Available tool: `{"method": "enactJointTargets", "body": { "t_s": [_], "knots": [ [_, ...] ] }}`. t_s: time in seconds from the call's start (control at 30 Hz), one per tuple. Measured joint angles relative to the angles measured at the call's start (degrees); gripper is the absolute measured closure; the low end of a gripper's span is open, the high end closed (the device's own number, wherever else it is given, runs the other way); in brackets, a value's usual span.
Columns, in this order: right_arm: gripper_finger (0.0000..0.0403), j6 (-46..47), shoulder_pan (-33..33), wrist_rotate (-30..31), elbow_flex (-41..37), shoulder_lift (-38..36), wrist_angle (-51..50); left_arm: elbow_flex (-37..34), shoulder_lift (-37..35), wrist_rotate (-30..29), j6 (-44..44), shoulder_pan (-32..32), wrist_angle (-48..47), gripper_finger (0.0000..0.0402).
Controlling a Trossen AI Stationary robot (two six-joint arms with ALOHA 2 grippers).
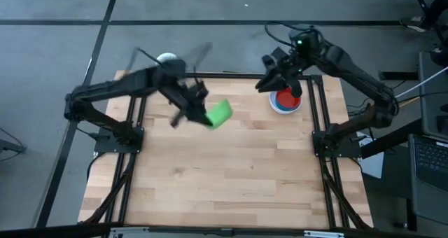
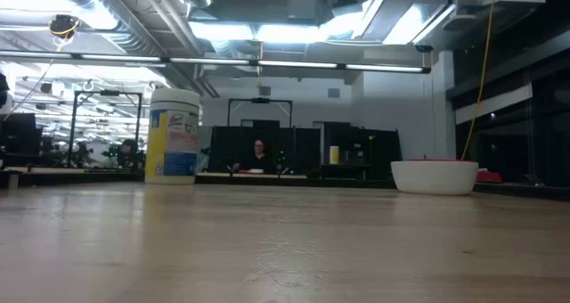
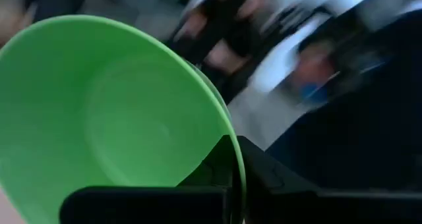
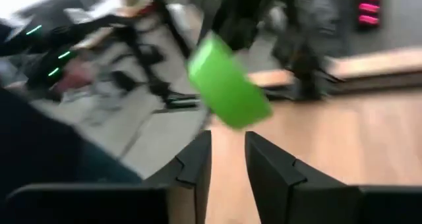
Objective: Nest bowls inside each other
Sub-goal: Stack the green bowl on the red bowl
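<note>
My left gripper [image 1: 203, 110] is shut on a green bowl [image 1: 220, 113], which it holds in the air over the far middle of the table. The left wrist view looks into the bowl's hollow [image 3: 112, 118]. At the far right a white bowl [image 1: 285, 109] stands on the table with a red bowl [image 1: 285, 98] inside it, and a blue rim shows between them. My right gripper [image 1: 271, 78] hovers just left of and above that stack, open [image 4: 227, 145], with nothing between its fingers. Neither gripper shows in the low view. My left gripper pinches the green bowl's rim [image 3: 236, 159], one finger inside the hollow and one outside on the wall. The bowl is lifted clear of the table and tipped onto its side, its outer wall [image 4: 227, 82] toward my right gripper.
A cylindrical container with a white lid [image 1: 166, 58] and a blue-yellow label [image 2: 175, 135] stands at the table's far edge, left of the middle. The white bowl [image 2: 435, 176] sits near the far right. Black frame rails [image 1: 319, 126] run along both sides.
</note>
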Motion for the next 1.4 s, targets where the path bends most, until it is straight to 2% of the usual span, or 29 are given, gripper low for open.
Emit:
{"method": "enactJointTargets", "body": {
  "t_s": [0.1,0.2,0.33,0.43,0.47,0.57,0.7,0.93,1.4],
  "knots": [
    [0.0297,2.99,0.67,-6.85,0.01,2.75,7.8,5.05,-0.36,9.37,-6.41,2.12,10.05,0.0399],
    [0.029,8.87,0.71,-14.05,0.03,4.65,21.11,7.89,-0.4,15.78,-14.41,2.5,21.24,0.0399],
    [0.0287,21.38,1.11,-21.98,0.05,7.33,44.44,8.05,0.89,20.22,-22.09,1.97,32.12,0.0399],
    [0.029,31.22,2.99,-23.59,0.07,9.59,60.5,8.04,2.86,21.7,-24.56,1.14,39.38,0.0399],
    [0.0292,32.75,3.63,-23.21,0.18,10.18,62.54,8.02,3.7,22.1,-25.23,1.13,42.57,0.0399],
    [0.0295,33.03,5.48,-22.75,1.94,12.43,62.6,8.09,6.21,23.38,-27.54,1.19,48.4,0.0399],
    [0.0298,32.57,7.18,-22.73,4.79,15.07,62.51,7.96,8.84,24.19,-27.63,1.69,48.55,0.0399],
    [0.0299,32.65,8.08,-24.05,7.65,16.04,62.51,8.0,9.08,24.28,-27.41,1.17,50.92,0.04],
    [0.0251,32.6,8.95,-24.15,7.96,16.06,60.94,8.02,9.13,23.11,-28.02,1.21,53.12,0.04]
  ]
}}
